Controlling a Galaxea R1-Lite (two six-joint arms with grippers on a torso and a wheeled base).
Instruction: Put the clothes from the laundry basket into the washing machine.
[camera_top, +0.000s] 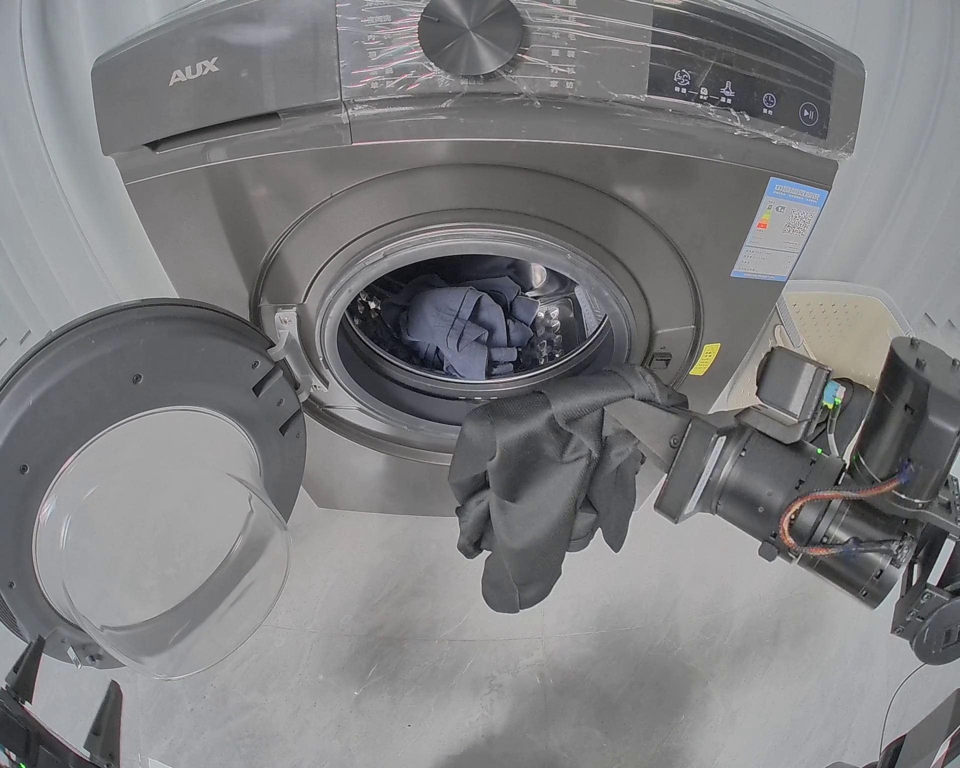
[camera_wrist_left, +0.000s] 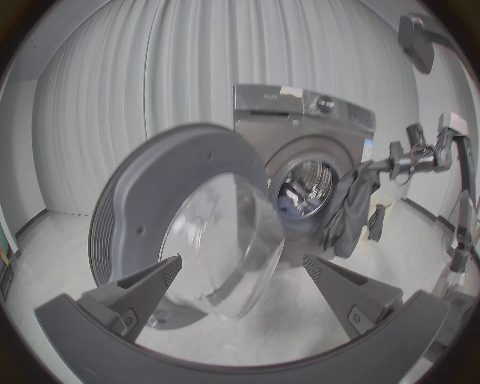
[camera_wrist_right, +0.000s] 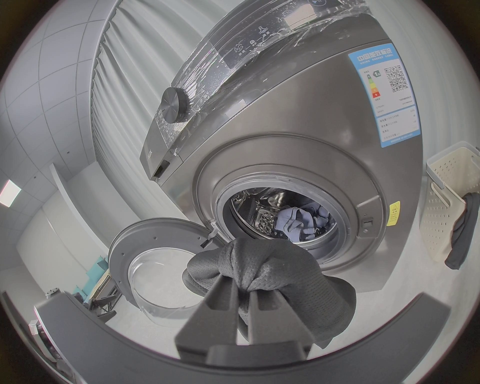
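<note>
Where the pale floor (camera_top: 400, 640) lies nearest on the left, the left gripper (camera_wrist_left: 241, 260) hangs low with its two fingers spread wide apart and nothing between them. Just beyond it stands the round washing machine door (camera_top: 130, 370), swung fully open to the left, its clear glass bowl facing outward. To the right, the right gripper (camera_wrist_right: 243, 295) is held out level in front of the machine's opening, its fingers pinched tight on a bunched fold of a dark grey garment (camera_top: 540, 470). The rest of that garment hangs down in loose folds below the lower right edge of the opening, clear of the floor and outside the drum. Behind it is the grey front-loading washing machine (camera_top: 250, 200), with a dial at the top centre. Inside the drum lie crumpled blue clothes (camera_top: 465, 325). Farther right, beside the machine, stands a cream laundry basket (camera_wrist_right: 450, 185), with another dark cloth (camera_wrist_right: 462, 230) draped over its rim.
</note>
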